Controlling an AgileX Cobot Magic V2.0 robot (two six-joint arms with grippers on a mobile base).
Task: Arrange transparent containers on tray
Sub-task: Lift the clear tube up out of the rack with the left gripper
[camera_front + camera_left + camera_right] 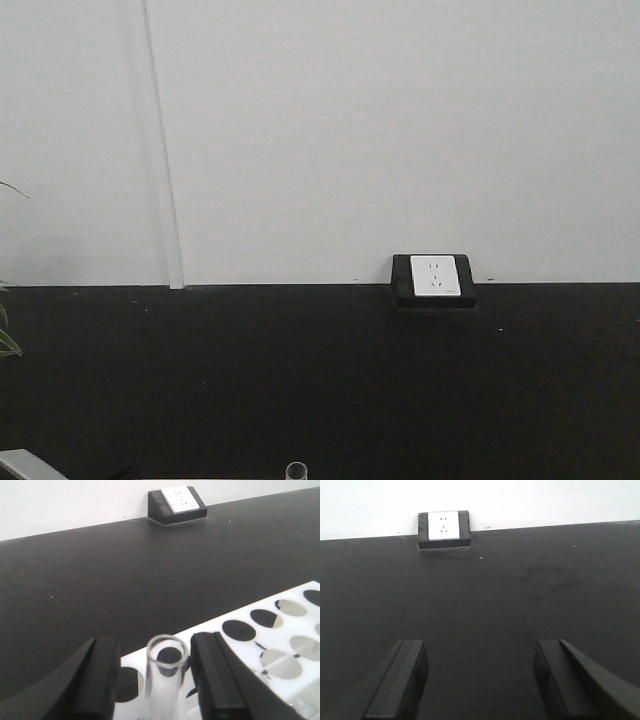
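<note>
Left gripper (156, 660) gapes wide, test tube (164, 690) upright between its jaws, touching neither.

The clear glass test tube (164, 680) stands upright, round rim uppermost, between the parted fingers of the left hand (154, 656).

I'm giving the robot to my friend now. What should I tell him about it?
Left gripper: open, jaws either side of a test tube that stands in a white rack. A gap shows, so not gripped yet.
Right gripper: open, holding nothing, over the black table.
Tray: not in any view.
Done: nothing that shows.
Left: probably grip the tube, lift it out, take it to the tray.
</note>
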